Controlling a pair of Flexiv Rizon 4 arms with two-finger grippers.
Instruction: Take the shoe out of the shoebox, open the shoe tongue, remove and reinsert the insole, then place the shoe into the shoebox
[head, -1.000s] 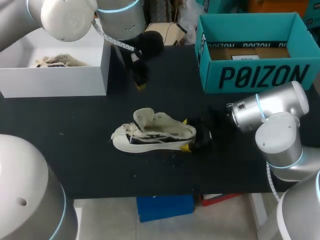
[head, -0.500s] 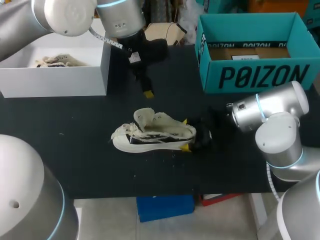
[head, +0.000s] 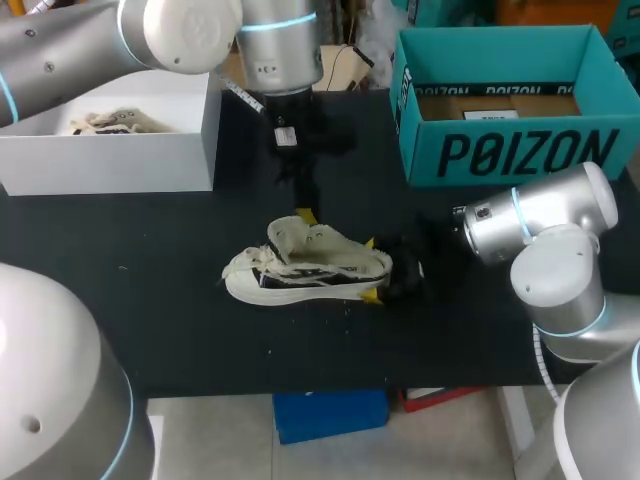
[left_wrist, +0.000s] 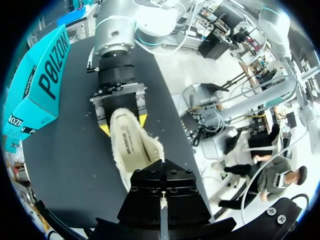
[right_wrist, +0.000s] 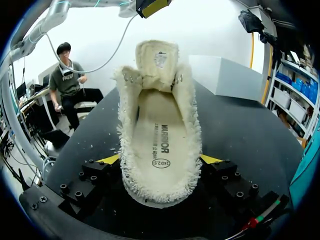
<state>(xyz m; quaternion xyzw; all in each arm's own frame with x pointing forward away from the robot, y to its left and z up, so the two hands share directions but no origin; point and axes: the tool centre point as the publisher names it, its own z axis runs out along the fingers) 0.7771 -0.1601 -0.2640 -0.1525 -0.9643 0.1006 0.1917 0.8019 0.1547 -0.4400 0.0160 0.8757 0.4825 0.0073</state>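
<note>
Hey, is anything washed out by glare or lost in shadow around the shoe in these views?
Right wrist view: white glare behind the shoe, yet the insole is evenly lit. Head view: the right gripper sinks into the dark table, only its yellow tips showing.

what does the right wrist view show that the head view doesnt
In the right wrist view but not the head view: the insole lying flat inside the shoe. In the head view but not the right wrist view: the open top of the teal shoebox, and the shoe's dark-marked side and toe. Both: the shoe on the black table, its tongue raised, its heel clamped between the right jaws.
</note>
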